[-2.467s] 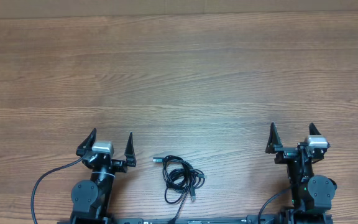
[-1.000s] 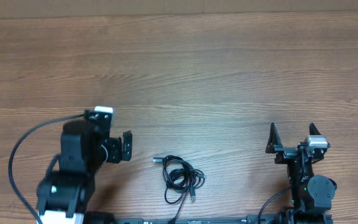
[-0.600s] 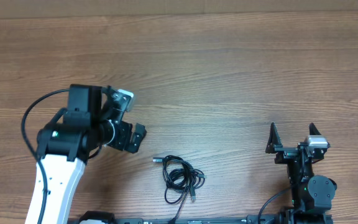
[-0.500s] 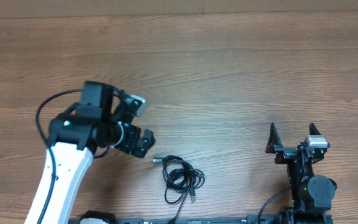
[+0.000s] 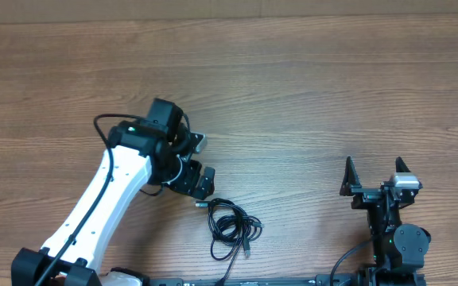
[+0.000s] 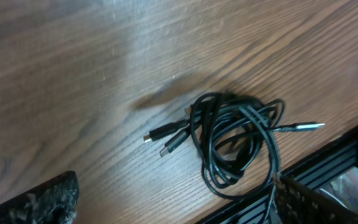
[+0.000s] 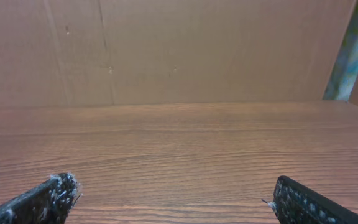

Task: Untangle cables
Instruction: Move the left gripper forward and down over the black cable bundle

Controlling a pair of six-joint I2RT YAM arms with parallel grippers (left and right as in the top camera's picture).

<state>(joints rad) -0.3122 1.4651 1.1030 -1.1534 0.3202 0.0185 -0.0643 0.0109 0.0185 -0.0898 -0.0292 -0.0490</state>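
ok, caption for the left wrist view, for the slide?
Open left gripper hovers over a tangled bundle of black cables on the wooden table.

Black cables (image 5: 230,226) on brown wood-grain table (image 5: 293,95)

You see one strand of the cables (image 6: 202,127) disappear at the left wrist view's bottom edge, plug ends plainly visible.

The surface (image 5: 308,95) is brown wood with long wavy lines in it (like a school desk). At the far edge of the surface stands a flat brown wall (image 7: 197,50). Right of the wall is a blurry green strip (image 7: 352,53). The light is soft and even.
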